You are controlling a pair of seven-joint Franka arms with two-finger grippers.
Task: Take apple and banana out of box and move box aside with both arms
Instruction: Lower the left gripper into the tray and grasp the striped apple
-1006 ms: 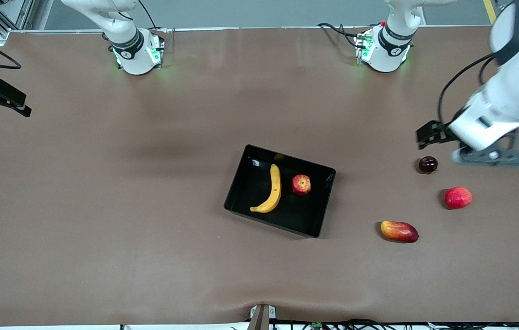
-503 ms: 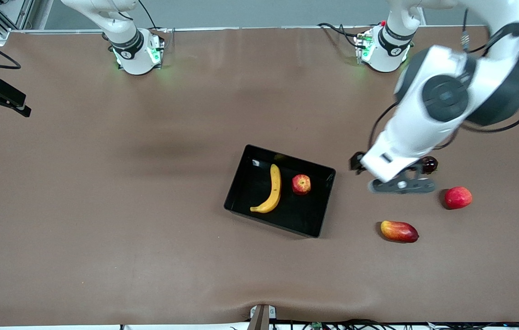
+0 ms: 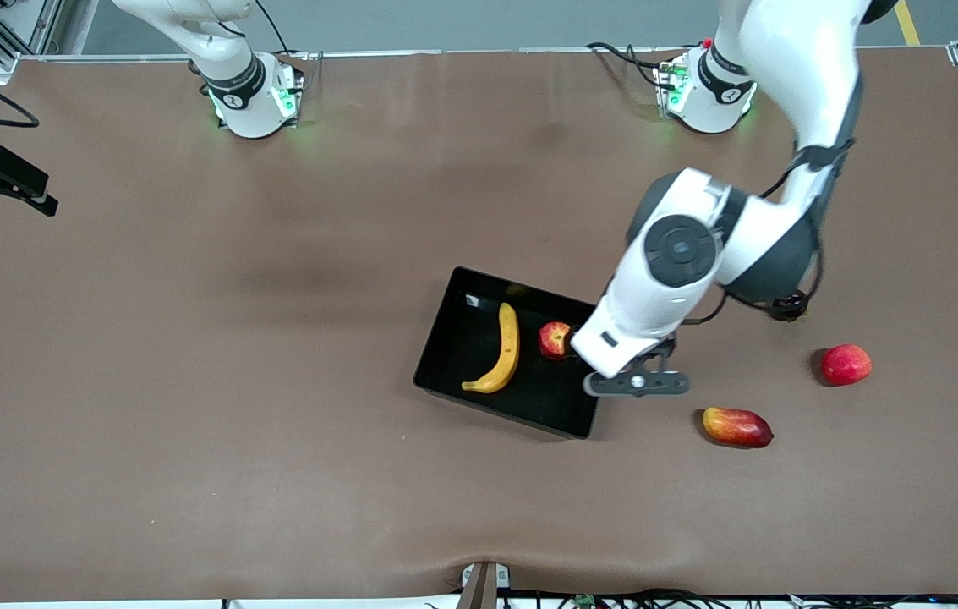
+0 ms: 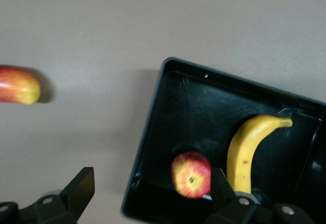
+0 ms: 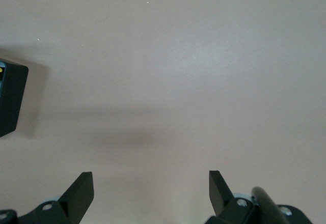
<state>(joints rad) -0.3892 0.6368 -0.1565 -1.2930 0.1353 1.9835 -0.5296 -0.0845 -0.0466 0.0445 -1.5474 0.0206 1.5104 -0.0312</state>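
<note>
While no writing is legible, banana [image 3: 500,355] lies in box [image 3: 445,355].

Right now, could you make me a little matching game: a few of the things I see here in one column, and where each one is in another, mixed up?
Things:
1. banana
2. mango
3. left end effector
4. right end effector

Places:
A. open, over bare table near the right arm's end
B. lying in the black tray, beside the small apple
C. open, over the tray's wall by the small apple
D. on the table outside the tray, toward the left arm's end

Pairs: 1-B, 2-D, 3-C, 4-A
</note>
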